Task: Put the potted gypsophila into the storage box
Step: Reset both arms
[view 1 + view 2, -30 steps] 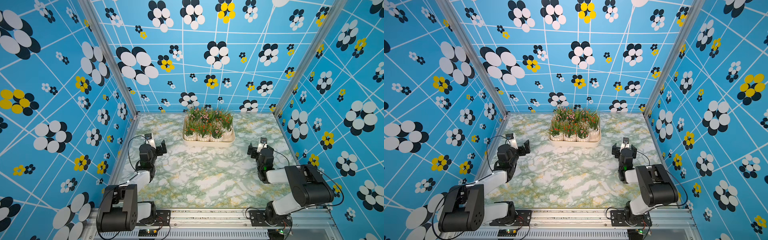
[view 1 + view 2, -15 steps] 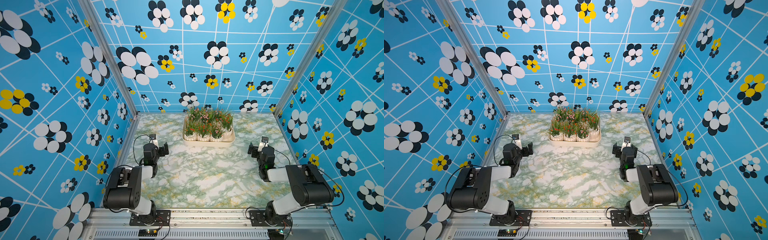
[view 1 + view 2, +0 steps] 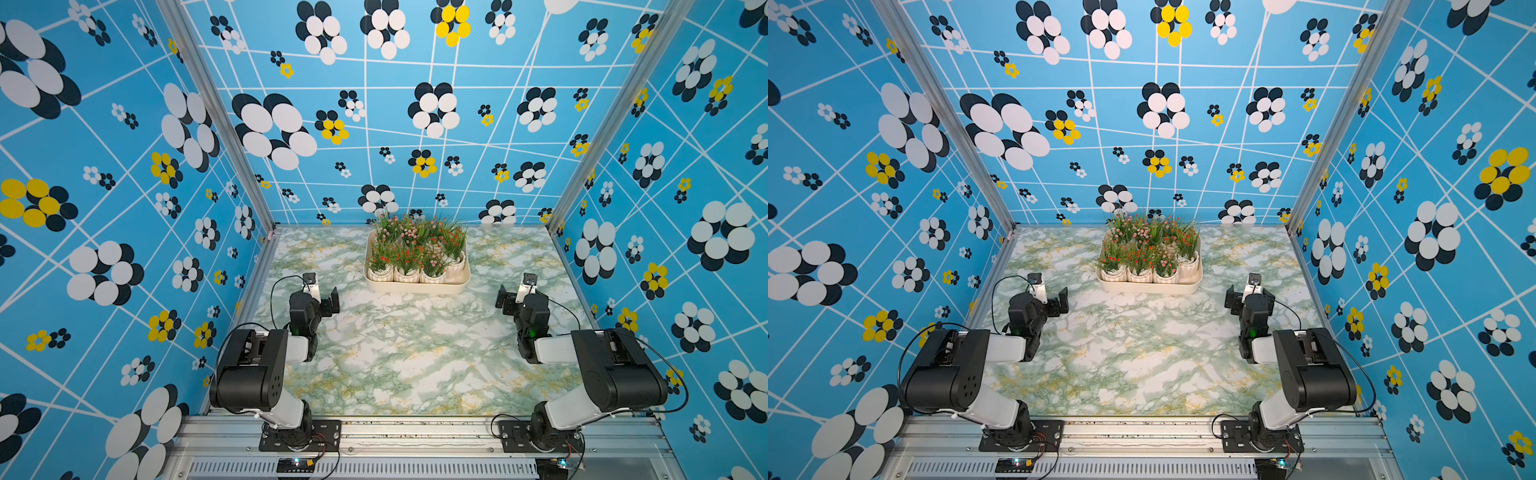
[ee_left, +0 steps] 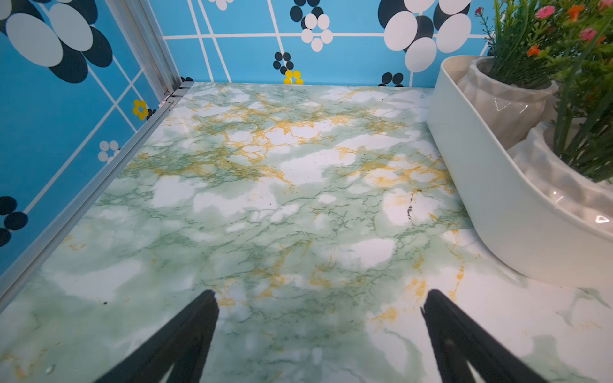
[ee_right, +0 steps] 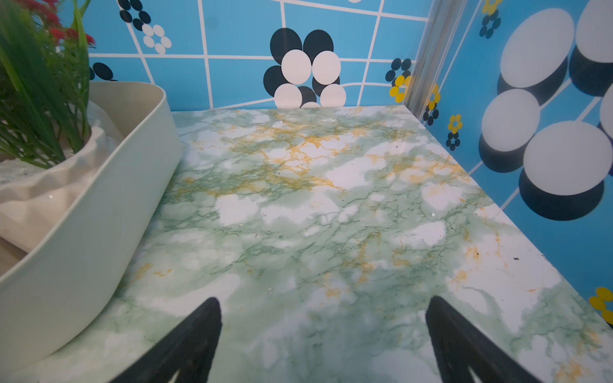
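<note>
The cream-white storage box stands at the back middle of the marbled table. Several potted gypsophila, green with small red and pink flowers in white ribbed pots, stand packed inside it. My left gripper hovers low, left of and nearer than the box, open and empty. My right gripper mirrors it on the right, open and empty. In the left wrist view the box wall lies beside the open gripper. In the right wrist view the box lies beside the open gripper.
Blue flowered walls and aluminium posts close in the table on three sides. Both arm bases sit on the front rail. The marbled tabletop stretches between the arms and the box.
My left arm has come down a little, its elbow swinging forward, and its gripper has shifted slightly right. The right arm has barely moved. Both grippers stay open.
</note>
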Available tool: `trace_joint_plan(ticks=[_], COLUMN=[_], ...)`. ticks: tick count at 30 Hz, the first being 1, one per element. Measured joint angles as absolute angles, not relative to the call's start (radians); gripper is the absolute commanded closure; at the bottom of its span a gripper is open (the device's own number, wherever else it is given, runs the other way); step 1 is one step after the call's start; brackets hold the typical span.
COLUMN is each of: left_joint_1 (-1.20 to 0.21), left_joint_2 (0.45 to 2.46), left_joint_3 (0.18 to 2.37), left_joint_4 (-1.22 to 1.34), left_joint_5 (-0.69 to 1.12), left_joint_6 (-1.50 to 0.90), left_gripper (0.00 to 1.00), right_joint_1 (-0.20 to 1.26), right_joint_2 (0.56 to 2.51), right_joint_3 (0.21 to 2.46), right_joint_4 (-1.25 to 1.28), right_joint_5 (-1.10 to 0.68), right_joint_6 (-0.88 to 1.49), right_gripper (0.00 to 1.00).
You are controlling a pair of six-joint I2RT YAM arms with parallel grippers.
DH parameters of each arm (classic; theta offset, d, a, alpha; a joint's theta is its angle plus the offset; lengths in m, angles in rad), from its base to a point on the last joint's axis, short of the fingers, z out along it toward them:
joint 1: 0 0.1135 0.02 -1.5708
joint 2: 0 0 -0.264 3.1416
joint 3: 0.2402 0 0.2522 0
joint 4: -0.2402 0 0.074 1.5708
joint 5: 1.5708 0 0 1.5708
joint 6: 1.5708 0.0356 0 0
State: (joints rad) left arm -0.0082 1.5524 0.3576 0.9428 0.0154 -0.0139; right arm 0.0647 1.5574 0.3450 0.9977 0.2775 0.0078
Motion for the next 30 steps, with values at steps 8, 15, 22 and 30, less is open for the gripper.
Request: trace_joint_plan(ticks=[8, 15, 22, 30], left_joint_1=[-0.009, -0.009, -0.009, -0.009], left_joint_2=[1.552, 1.552, 1.552, 1.552], left_joint_3=[0.358, 0.359, 0.359, 0.359], left_joint_4=[0.943, 0.943, 0.943, 0.943], left_joint_5=[0.019, 0.030, 0.030, 0.030], left_joint_6=[-0.006, -0.006, -0.006, -0.006], left_gripper=[0.01, 0.01, 0.01, 0.00], right_joint_1=[0.065, 0.065, 0.065, 0.065], right_joint_2=[1.557, 1.557, 1.557, 1.557], right_joint_3=[0.345, 0.345, 0.345, 0.345], right_joint_4=[0.998, 0.998, 0.998, 0.998], right_joint_5=[0.278, 0.278, 0.278, 0.278], right_joint_6=[0.008, 0.008, 0.008, 0.008], right_gripper=[0.01, 0.01, 0.01, 0.01])
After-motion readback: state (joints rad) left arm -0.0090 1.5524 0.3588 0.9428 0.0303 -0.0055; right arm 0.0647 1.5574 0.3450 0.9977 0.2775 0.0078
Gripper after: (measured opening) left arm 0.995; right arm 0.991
